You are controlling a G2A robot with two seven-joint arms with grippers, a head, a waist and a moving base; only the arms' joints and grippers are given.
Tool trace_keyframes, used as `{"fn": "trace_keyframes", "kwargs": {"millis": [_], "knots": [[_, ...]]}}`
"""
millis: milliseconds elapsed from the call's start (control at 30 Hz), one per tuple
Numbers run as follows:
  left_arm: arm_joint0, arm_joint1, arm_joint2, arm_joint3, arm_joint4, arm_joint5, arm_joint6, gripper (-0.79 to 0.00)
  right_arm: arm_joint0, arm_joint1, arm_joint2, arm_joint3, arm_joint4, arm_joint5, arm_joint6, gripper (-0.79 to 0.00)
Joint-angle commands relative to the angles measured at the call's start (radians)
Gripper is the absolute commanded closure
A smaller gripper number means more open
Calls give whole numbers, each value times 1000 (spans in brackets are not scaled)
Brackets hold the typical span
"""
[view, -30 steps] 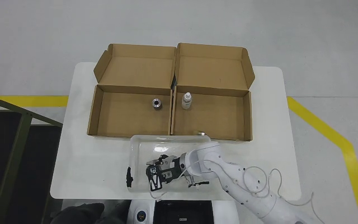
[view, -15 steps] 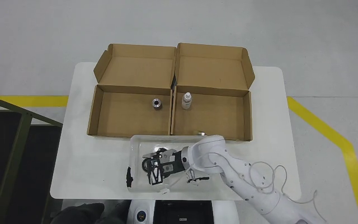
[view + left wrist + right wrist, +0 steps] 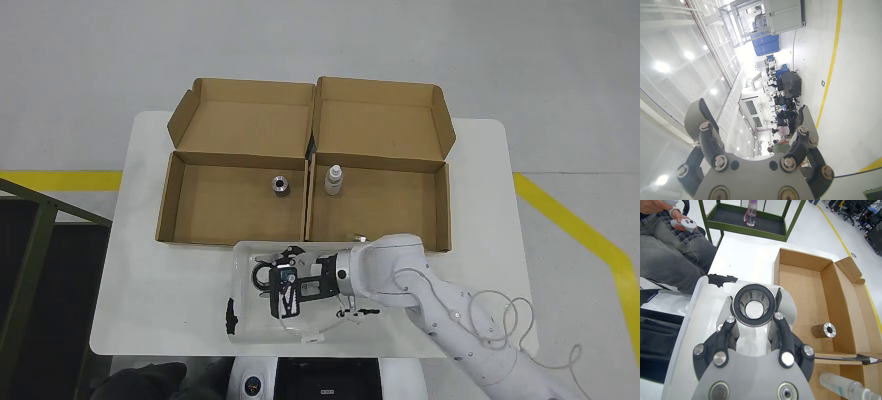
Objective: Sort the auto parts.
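My right gripper (image 3: 281, 291) (image 3: 753, 303) is shut on a ring-shaped bearing (image 3: 754, 306) with a black rim and a hollow metal bore. It holds the bearing (image 3: 270, 279) over the left half of the clear plastic bin (image 3: 243, 253) (image 3: 696, 289) at the table's front. Beyond the bin stand two open cardboard boxes. In the left box (image 3: 200, 205) (image 3: 802, 285) lies a short metal cylinder (image 3: 279, 184) (image 3: 824, 330). A white bottle (image 3: 334, 179) (image 3: 840, 386) is in the right box (image 3: 400, 210). My left gripper (image 3: 753, 111) is open, points out across the hall and holds nothing.
Torn black tape (image 3: 229, 316) (image 3: 721, 279) sticks to the bin's left rim. A green metal cart (image 3: 30, 250) stands off the table's left side. Bare white tabletop (image 3: 150, 290) lies left of the bin and to the right of the boxes.
My right gripper, with the bearing in it, has risen higher above the bin, and the arm's elbow has swung up and to the right.
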Motion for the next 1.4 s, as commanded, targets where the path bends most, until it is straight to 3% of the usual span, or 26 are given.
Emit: {"fn": "trace_keyframes", "kwargs": {"millis": [0, 833, 1367], "knots": [[0, 0, 0, 0, 0, 0, 0, -785, 6, 0, 6, -9, 4, 6, -2, 0], [0, 0, 0, 0, 0, 0, 0, -785, 113, -12, 22, -6, 16, 89, -32, 0], [0, 0, 0, 0, 0, 0, 0, -785, 194, -37, -31, 97, -8, 139, -50, 0]]}}
